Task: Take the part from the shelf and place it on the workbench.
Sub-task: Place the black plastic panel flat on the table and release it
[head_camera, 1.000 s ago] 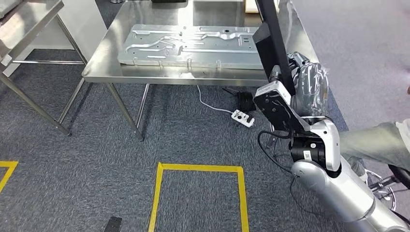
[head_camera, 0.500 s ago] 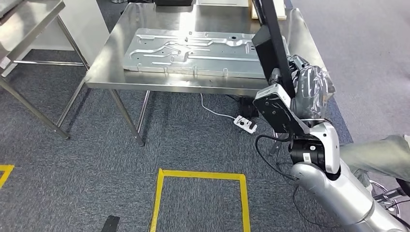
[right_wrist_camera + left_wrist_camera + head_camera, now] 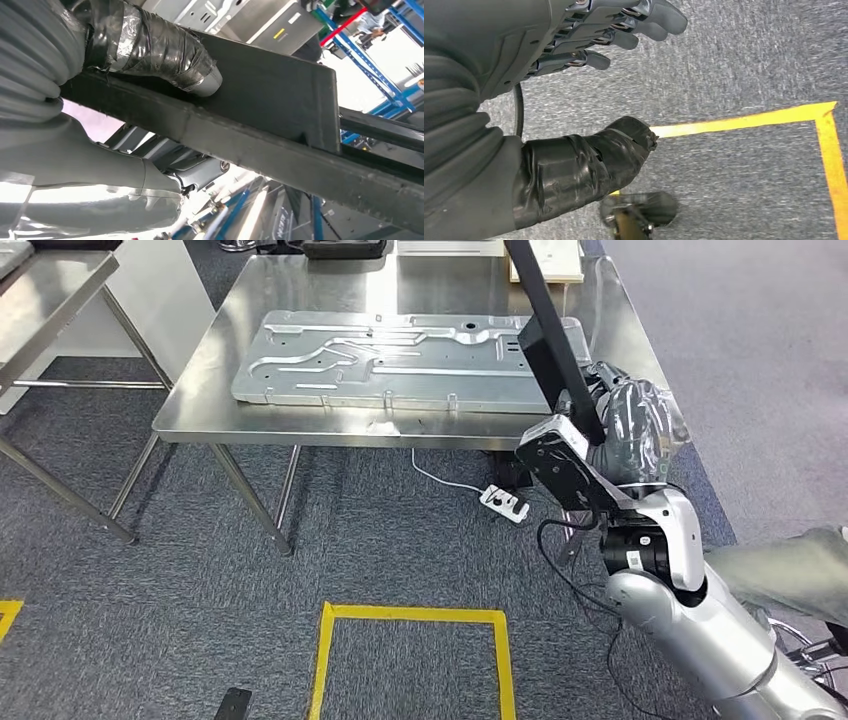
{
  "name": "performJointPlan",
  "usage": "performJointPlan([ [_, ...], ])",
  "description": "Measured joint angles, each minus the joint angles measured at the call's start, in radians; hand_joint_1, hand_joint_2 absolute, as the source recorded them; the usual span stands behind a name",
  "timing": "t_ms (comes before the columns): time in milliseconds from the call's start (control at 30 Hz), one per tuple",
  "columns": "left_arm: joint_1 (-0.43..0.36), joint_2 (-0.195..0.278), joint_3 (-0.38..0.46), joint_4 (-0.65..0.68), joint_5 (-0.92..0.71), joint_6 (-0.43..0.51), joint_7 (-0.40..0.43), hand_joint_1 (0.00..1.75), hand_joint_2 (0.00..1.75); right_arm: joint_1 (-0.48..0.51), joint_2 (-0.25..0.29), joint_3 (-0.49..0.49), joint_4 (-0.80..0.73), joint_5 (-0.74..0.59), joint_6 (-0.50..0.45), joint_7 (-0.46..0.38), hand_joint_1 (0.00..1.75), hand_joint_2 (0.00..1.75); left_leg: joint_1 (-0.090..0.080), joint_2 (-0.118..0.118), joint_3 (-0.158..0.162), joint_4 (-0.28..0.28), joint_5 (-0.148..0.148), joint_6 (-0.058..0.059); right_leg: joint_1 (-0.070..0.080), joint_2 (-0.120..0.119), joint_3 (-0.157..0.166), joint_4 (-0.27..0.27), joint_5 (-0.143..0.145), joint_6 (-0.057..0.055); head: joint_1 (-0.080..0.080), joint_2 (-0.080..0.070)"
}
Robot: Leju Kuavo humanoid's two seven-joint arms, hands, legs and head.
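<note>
Since a second ago the whole scene has slid in my head view, which I read as my own body and camera moving, not the things; the worktop [image 3: 200,415] now sits a little more squarely ahead, and the long black part [image 3: 545,335] stays upright in my grip.

Nearest, my left hand [image 3: 574,100] hangs low over the grey carpet and its yellow floor tape [image 3: 744,120], holding nothing, fingers loosely apart from the thumb. My right hand [image 3: 630,430] is wrapped around the part: in the right wrist view my taped thumb [image 3: 165,55] presses on its flat black face [image 3: 260,95], with the other fingers curled beneath. The part rises from my hand and leans across the worktop's right end, carried in the air and not yet set down.

Farther off, a big pressed metal panel [image 3: 390,360] lies flat on the worktop and takes up most of the near surface. A white power strip [image 3: 503,504] lies on the floor under the right end.

I judge I am in the carry, closing on the worktop. Next I need to step nearer, tip the part down flat, and find bare steel beside or beyond the panel before letting go.
</note>
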Motion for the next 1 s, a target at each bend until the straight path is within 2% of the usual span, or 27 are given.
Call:
performJointPlan([
  [67, -0.002, 0.000, 0.000, 0.000, -0.001, -0.002, 0.004, 0.00, 1.75, -0.009, 0.001, 0.002, 0.020, 0.004, 0.019, -0.008, 1.75, 1.75, -0.008, 0.000, 0.020, -0.052, 0.010, 0.011, -0.001, 0.001, 0.007, 0.001, -0.009, 0.011, 0.000, 0.000],
  [100, -0.002, 0.000, 0.000, 0.000, -0.002, -0.003, 0.006, 0.00, 1.75, -0.012, 0.002, 0.005, 0.028, 0.007, 0.028, -0.010, 1.75, 1.75, -0.012, 0.000, 0.023, -0.054, 0.002, 0.018, -0.001, 0.002, 0.011, 0.003, -0.011, 0.017, 0.001, 0.000],
  [200, -0.006, 0.000, 0.000, 0.000, -0.004, -0.003, 0.008, 0.00, 1.75, -0.019, 0.003, 0.010, 0.044, 0.021, 0.049, -0.012, 1.75, 1.75, -0.010, -0.002, 0.051, -0.066, 0.013, 0.038, -0.004, 0.000, 0.011, 0.033, -0.022, 0.028, 0.002, 0.000],
  [267, -0.011, 0.000, 0.000, 0.000, -0.008, -0.004, 0.012, 0.00, 1.75, -0.027, 0.004, 0.012, 0.051, 0.037, 0.068, -0.008, 1.75, 1.75, -0.008, -0.002, 0.069, -0.070, 0.008, 0.047, -0.005, -0.002, -0.038, 0.123, -0.055, 0.034, 0.005, 0.000],
  [333, -0.014, 0.000, -0.001, -0.001, -0.012, -0.005, 0.015, 0.00, 1.75, -0.033, 0.004, 0.014, 0.059, 0.052, 0.086, -0.001, 1.75, 1.75, -0.009, -0.002, 0.078, -0.070, -0.003, 0.051, -0.005, -0.002, -0.120, 0.243, -0.097, 0.040, 0.007, 0.000],
  [367, -0.014, 0.000, -0.001, -0.001, -0.013, -0.005, 0.016, 0.00, 1.75, -0.033, 0.004, 0.015, 0.063, 0.058, 0.091, 0.002, 1.75, 1.75, -0.009, -0.003, 0.084, -0.069, -0.009, 0.050, -0.005, -0.003, -0.151, 0.274, -0.102, 0.042, 0.007, 0.000],
  [400, -0.013, 0.000, -0.001, -0.001, -0.014, -0.006, 0.017, 0.00, 1.75, -0.033, 0.004, 0.017, 0.068, 0.063, 0.095, 0.005, 1.75, 1.75, -0.009, -0.004, 0.092, -0.068, -0.017, 0.049, -0.005, -0.003, -0.166, 0.273, -0.088, 0.043, 0.007, 0.000],
  [433, -0.012, 0.000, -0.001, -0.001, -0.016, -0.007, 0.017, 0.00, 1.75, -0.034, 0.003, 0.018, 0.071, 0.068, 0.098, 0.009, 1.75, 1.75, -0.009, -0.004, 0.102, -0.067, -0.025, 0.048, -0.005, -0.003, -0.163, 0.237, -0.053, 0.042, 0.007, 0.000],
  [500, -0.012, -0.001, -0.001, -0.001, -0.019, -0.008, 0.018, 0.00, 1.75, -0.039, 0.000, 0.018, 0.078, 0.077, 0.105, 0.017, 1.75, 1.75, -0.010, -0.006, 0.125, -0.064, -0.044, 0.043, -0.003, -0.003, -0.126, 0.112, 0.037, 0.035, 0.006, 0.000],
  [567, -0.014, -0.002, -0.003, -0.002, -0.021, -0.009, 0.020, 0.00, 1.75, -0.048, -0.004, 0.018, 0.083, 0.088, 0.116, 0.024, 1.75, 1.75, -0.011, -0.007, 0.133, -0.063, -0.058, 0.035, 0.003, -0.004, -0.102, 0.026, 0.072, 0.025, 0.006, 0.000],
  [667, -0.017, -0.003, -0.004, -0.002, -0.022, -0.009, 0.023, 0.00, 1.75, -0.057, -0.018, 0.015, 0.087, 0.099, 0.127, 0.032, 1.75, 1.75, -0.011, -0.006, 0.136, -0.057, -0.065, 0.018, 0.005, -0.004, -0.087, 0.005, 0.071, 0.007, 0.005, 0.000],
  [733, -0.018, -0.004, -0.005, -0.003, -0.022, -0.009, 0.023, 0.00, 1.75, -0.061, -0.024, 0.014, 0.089, 0.100, 0.128, 0.034, 1.75, 1.75, -0.010, -0.004, 0.117, -0.011, -0.069, 0.010, 0.003, -0.005, -0.067, -0.004, 0.066, -0.004, 0.004, 0.000],
  [767, -0.020, -0.004, -0.005, -0.003, -0.022, -0.009, 0.023, 0.00, 1.75, -0.065, -0.026, 0.013, 0.090, 0.100, 0.129, 0.035, 1.75, 1.75, -0.008, -0.003, 0.088, 0.039, -0.076, 0.006, 0.001, -0.006, -0.058, -0.008, 0.062, -0.008, 0.004, 0.000],
  [833, -0.020, -0.004, -0.008, -0.005, -0.022, -0.009, 0.024, 0.00, 1.75, -0.070, -0.028, 0.012, 0.093, 0.101, 0.130, 0.035, 1.75, 1.75, -0.003, -0.002, 0.004, 0.161, -0.112, -0.003, 0.002, -0.005, -0.045, -0.010, 0.051, -0.014, 0.002, 0.000],
  [867, -0.019, -0.004, -0.009, -0.005, -0.022, -0.009, 0.024, 0.00, 1.75, -0.070, -0.029, 0.011, 0.095, 0.102, 0.131, 0.036, 1.75, 1.75, -0.001, -0.002, -0.033, 0.202, -0.131, -0.007, 0.003, -0.004, -0.038, -0.010, 0.044, -0.015, 0.002, 0.000],
  [900, -0.017, -0.004, -0.010, -0.005, -0.022, -0.009, 0.025, 0.00, 1.75, -0.069, -0.030, 0.011, 0.096, 0.105, 0.134, 0.038, 1.75, 1.75, 0.001, -0.002, -0.057, 0.215, -0.139, -0.009, 0.003, -0.002, -0.030, -0.010, 0.037, -0.015, 0.002, 0.000],
  [933, -0.015, -0.004, -0.012, -0.005, -0.022, -0.009, 0.025, 0.00, 1.75, -0.069, -0.032, 0.011, 0.098, 0.107, 0.136, 0.041, 1.75, 1.75, 0.003, -0.001, -0.064, 0.196, -0.126, -0.010, 0.003, 0.000, -0.021, -0.010, 0.030, -0.013, 0.002, 0.000],
  [967, -0.014, -0.004, -0.013, -0.005, -0.022, -0.009, 0.026, 0.00, 1.75, -0.070, -0.034, 0.011, 0.100, 0.110, 0.140, 0.044, 1.75, 1.75, 0.004, -0.001, -0.055, 0.147, -0.091, -0.009, 0.004, 0.001, -0.010, -0.010, 0.022, -0.012, 0.002, 0.000],
  [1000, -0.014, -0.004, -0.013, -0.005, -0.022, -0.010, 0.026, 0.00, 1.75, -0.070, -0.037, 0.011, 0.102, 0.111, 0.143, 0.046, 1.75, 1.75, 0.004, -0.001, -0.035, 0.080, -0.039, -0.006, 0.004, 0.001, 0.001, -0.010, 0.013, -0.009, 0.002, 0.000],
])
